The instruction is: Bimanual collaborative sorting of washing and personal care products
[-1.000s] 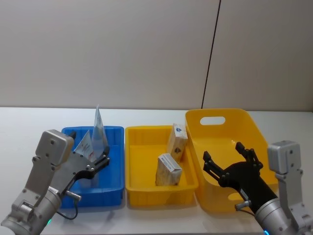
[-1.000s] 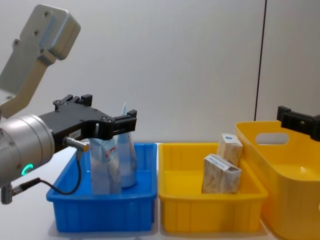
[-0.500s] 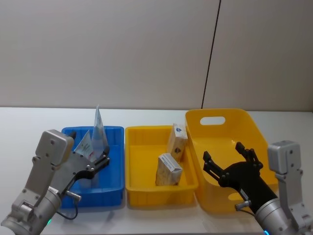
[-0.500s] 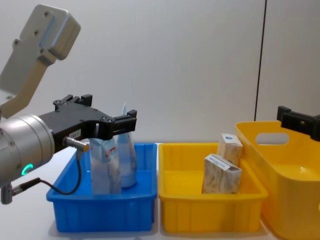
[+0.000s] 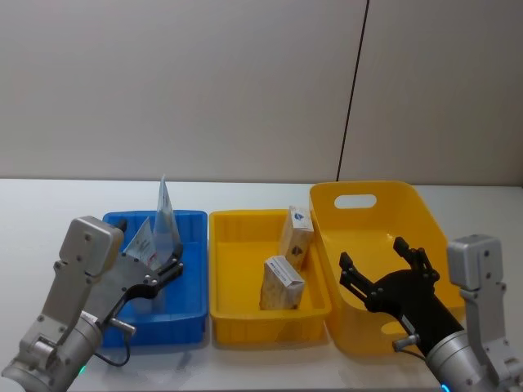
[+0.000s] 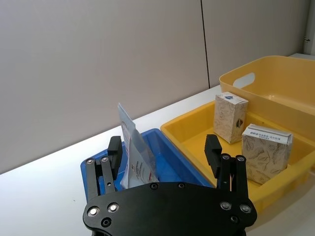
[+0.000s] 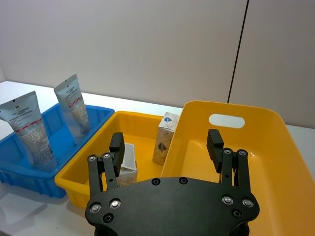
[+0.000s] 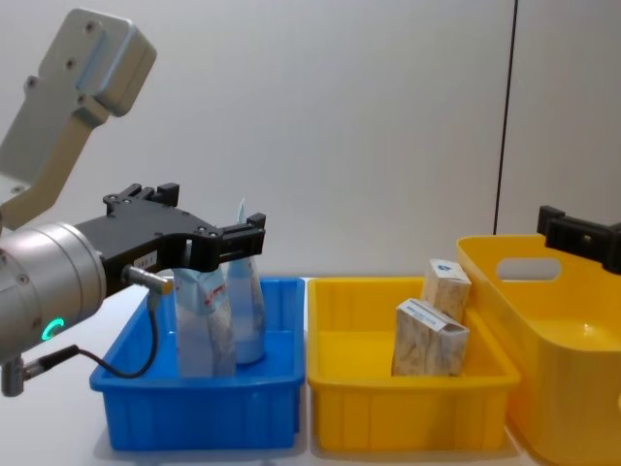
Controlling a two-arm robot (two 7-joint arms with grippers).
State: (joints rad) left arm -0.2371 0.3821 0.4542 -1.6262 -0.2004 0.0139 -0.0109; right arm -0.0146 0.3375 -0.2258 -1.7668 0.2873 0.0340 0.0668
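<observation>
Two pale-blue-topped speckled packages stand upright in the blue tray (image 5: 192, 217): a tall one (image 5: 166, 214) and a shorter one (image 5: 140, 242). They also show as package (image 8: 206, 328) and package (image 8: 245, 313). Two speckled beige cartons, carton (image 5: 296, 233) and carton (image 5: 282, 283), stand in the middle yellow tray (image 5: 245, 221). My left gripper (image 5: 151, 261) hovers open over the blue tray's near side, level with the package tops, holding nothing; its fingers (image 6: 114, 147) are spread wide. My right gripper (image 5: 374, 255) hangs open above the tall yellow basket (image 5: 409, 196), with nothing between its fingers (image 7: 214, 136).
The three containers stand side by side on a white table (image 5: 49, 204), blue left, yellow tray centre, basket right. A grey wall rises behind, with a dark seam (image 5: 353, 98) running down it. Bare table lies left of and behind the trays.
</observation>
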